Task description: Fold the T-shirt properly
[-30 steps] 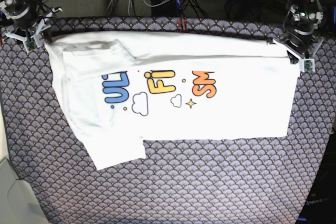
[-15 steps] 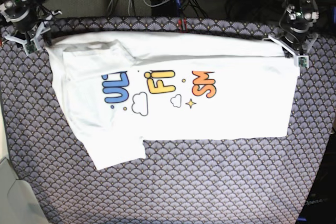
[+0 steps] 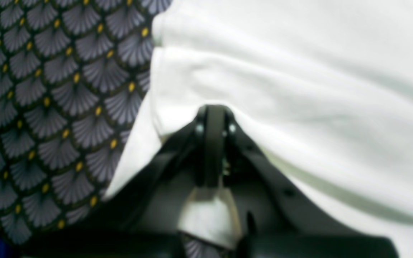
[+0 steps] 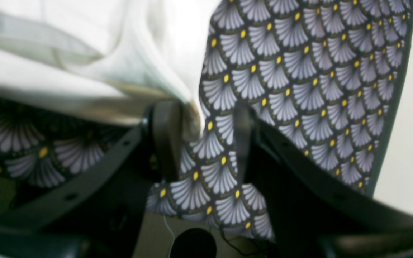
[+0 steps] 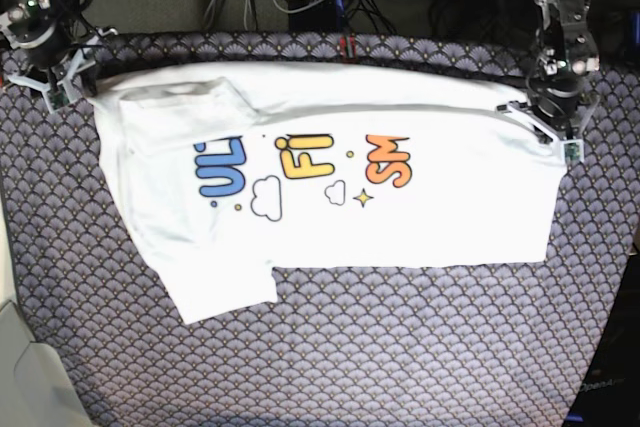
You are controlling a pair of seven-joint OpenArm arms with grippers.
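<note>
At the desk's (image 5: 400,367) far edge, both grippers have lifted the T-shirt's (image 5: 450,217) top hem: left gripper (image 5: 545,119) clenched on it, right gripper (image 5: 78,65) parted, grip uncertain.

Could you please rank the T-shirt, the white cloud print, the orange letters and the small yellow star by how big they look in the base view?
1. T-shirt
2. Orange letters and white cloud print: too alike to rank
3. Yellow star
</note>
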